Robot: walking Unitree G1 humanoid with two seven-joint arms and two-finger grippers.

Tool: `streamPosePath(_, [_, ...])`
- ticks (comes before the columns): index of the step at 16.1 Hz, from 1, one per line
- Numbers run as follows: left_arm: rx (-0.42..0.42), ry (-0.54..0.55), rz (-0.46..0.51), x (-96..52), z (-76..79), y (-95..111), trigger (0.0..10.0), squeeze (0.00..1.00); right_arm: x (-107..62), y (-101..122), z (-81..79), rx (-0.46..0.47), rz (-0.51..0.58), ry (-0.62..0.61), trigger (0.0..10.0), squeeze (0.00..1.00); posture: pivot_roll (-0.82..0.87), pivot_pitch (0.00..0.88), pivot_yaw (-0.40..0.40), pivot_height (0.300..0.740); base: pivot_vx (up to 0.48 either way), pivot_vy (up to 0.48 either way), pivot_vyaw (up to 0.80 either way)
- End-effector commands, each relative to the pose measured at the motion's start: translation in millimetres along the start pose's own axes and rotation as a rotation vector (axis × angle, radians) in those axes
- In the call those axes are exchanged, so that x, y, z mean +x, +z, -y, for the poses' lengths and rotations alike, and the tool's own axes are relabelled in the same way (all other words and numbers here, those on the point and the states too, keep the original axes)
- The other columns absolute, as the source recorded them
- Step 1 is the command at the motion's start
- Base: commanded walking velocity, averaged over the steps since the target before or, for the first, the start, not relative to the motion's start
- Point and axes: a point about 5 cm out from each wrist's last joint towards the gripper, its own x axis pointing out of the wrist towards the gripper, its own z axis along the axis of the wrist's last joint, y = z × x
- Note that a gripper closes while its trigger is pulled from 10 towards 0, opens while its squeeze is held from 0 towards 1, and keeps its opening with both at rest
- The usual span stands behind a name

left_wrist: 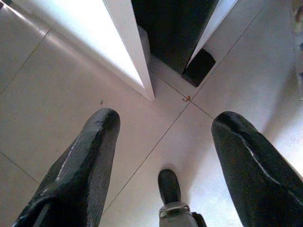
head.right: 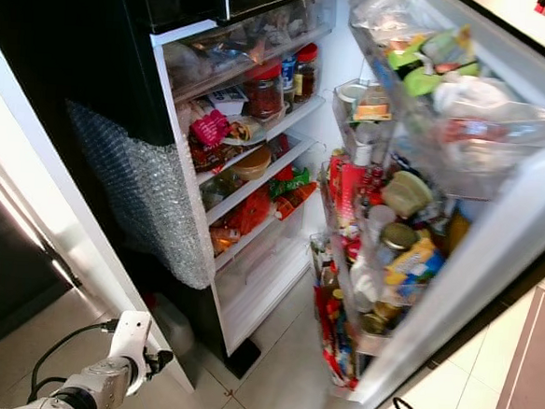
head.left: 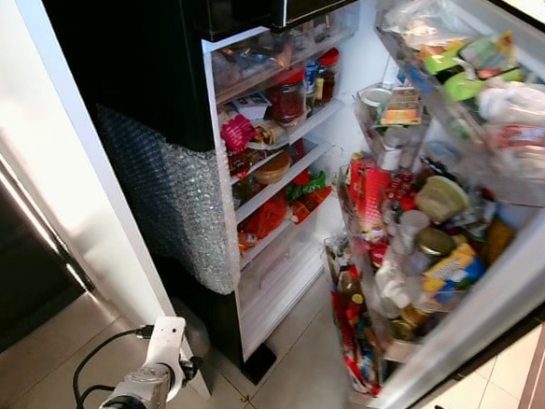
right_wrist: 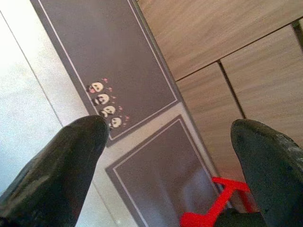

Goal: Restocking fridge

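Note:
The fridge (head.left: 230,42) stands open in front of me. Its inner shelves (head.left: 283,182) hold a red-lidded jar (head.left: 287,95), a pink packet (head.left: 237,132), a bowl (head.left: 273,167) and other food. The open door (head.left: 499,305) on the right has racks crammed with jars, bottles, a red carton (head.left: 371,195) and bags. My left arm (head.left: 153,374) hangs low at the bottom left. The left gripper (left_wrist: 165,123) is open over floor tiles, holding nothing. Open as well, the right gripper (right_wrist: 170,127) hangs over a grey mat (right_wrist: 142,71) with nothing between its fingers.
Bubble wrap (head.left: 175,198) covers the fridge's left side. A white panel (head.left: 61,152) runs along the left. A black fridge foot (left_wrist: 199,66) rests on the tiles. Wooden cabinet fronts (right_wrist: 227,42) and a red object (right_wrist: 213,208) lie by the mat.

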Motion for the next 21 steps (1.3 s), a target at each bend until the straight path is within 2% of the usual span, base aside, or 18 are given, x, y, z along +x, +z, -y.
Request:
streamPosePath(1, [-0.010, 0.007, -0.009, 0.1, -0.6, -0.7, 10.0, 0.00, -0.6, -1.7, -2.4, 0.069, -0.035, 0.055, 10.0, 0.00, -0.09, 0.000, 0.025, 0.740, 0.000, 0.000, 0.00])
streamPosePath(2, [-0.010, 0.005, -0.008, 0.1, -0.3, -0.5, 10.0, 0.00, 80.5, 15.3, 69.1, 0.139, -0.002, 0.089, 10.0, 0.00, -0.09, 0.000, 0.025, 0.740, 0.000, 0.000, 0.00])
streamPosePath(3, [-0.010, 0.005, -0.008, 0.1, -0.2, -0.5, 10.0, 0.00, 101.1, 24.3, 94.9, 0.145, 0.016, 0.103, 10.0, 0.00, -0.09, 0.000, 0.024, 0.740, 0.000, 0.000, 0.00])
streamPosePath(4, [-0.010, 0.005, -0.008, 0.1, -0.1, -0.5, 10.0, 0.00, 109.0, 29.9, 102.9, 0.147, 0.019, 0.171, 10.0, 0.00, -0.09, 0.000, 0.024, 0.740, 0.000, 0.000, 0.00])
streamPosePath(5, [-0.013, 0.004, -0.009, 0.1, -0.1, -0.5, 10.0, 0.00, 101.4, 27.5, 83.8, 0.032, 0.008, 0.377, 10.0, 0.00, -0.09, 0.000, 0.021, 0.740, 0.000, 0.000, 0.00])
streamPosePath(7, [-0.015, 0.004, -0.009, 0.1, 0.2, -0.5, 10.0, 0.00, 101.7, 20.8, 86.0, 0.006, -0.019, 0.376, 10.0, 0.00, -0.10, 0.000, 0.021, 0.740, 0.000, 0.000, 0.00])
streamPosePath(8, [-0.015, 0.004, -0.010, 0.1, 0.2, -0.8, 10.0, 0.00, 105.0, 19.5, 92.0, 0.029, -0.034, 0.360, 10.0, 0.00, -0.10, 0.000, 0.023, 0.740, 0.000, 0.000, 0.00])
streamPosePath(9, [-0.013, 0.004, -0.012, 0.1, 0.0, -1.2, 10.0, 0.00, 106.6, 24.3, 92.7, 0.036, -0.020, 0.396, 10.0, 0.00, -0.10, 0.000, 0.025, 0.740, 0.000, 0.000, 0.00])
streamPosePath(13, [-0.002, 0.009, -0.019, -0.1, -1.2, -2.3, 10.0, 0.00, 105.9, 79.9, 81.6, 0.040, 0.194, 0.513, 10.0, 0.00, -0.10, 0.000, 0.028, 0.740, 0.000, 0.000, 0.00])
streamPosePath(14, [0.006, 0.024, -0.030, -0.2, -2.3, -3.6, 10.0, 0.00, 98.6, 107.3, 70.5, 0.062, 0.285, 0.617, 10.0, 0.00, -0.10, 0.000, 0.030, 0.740, 0.000, 0.000, 0.00])
streamPosePath(16, [0.019, 0.033, -0.046, -0.3, -3.7, -5.2, 10.0, 0.00, 84.5, 134.5, 54.7, 0.033, 0.398, 0.758, 10.0, 0.00, -0.10, 0.000, 0.032, 0.740, 0.000, 0.000, 0.00])
streamPosePath(17, [0.016, 0.032, -0.047, -0.4, -4.2, -5.9, 10.0, 0.00, 72.2, 155.2, 44.3, 0.020, 0.484, 0.852, 10.0, 0.00, -0.10, 0.000, 0.034, 0.740, 0.000, 0.000, 0.00])
streamPosePath(21, [0.015, 0.032, -0.048, -0.5, -4.8, -6.4, 10.0, 0.00, 35.6, 203.8, 22.1, 0.048, 0.680, 1.037, 10.0, 0.00, -0.11, 0.000, 0.037, 0.740, 0.000, 0.000, 0.00])
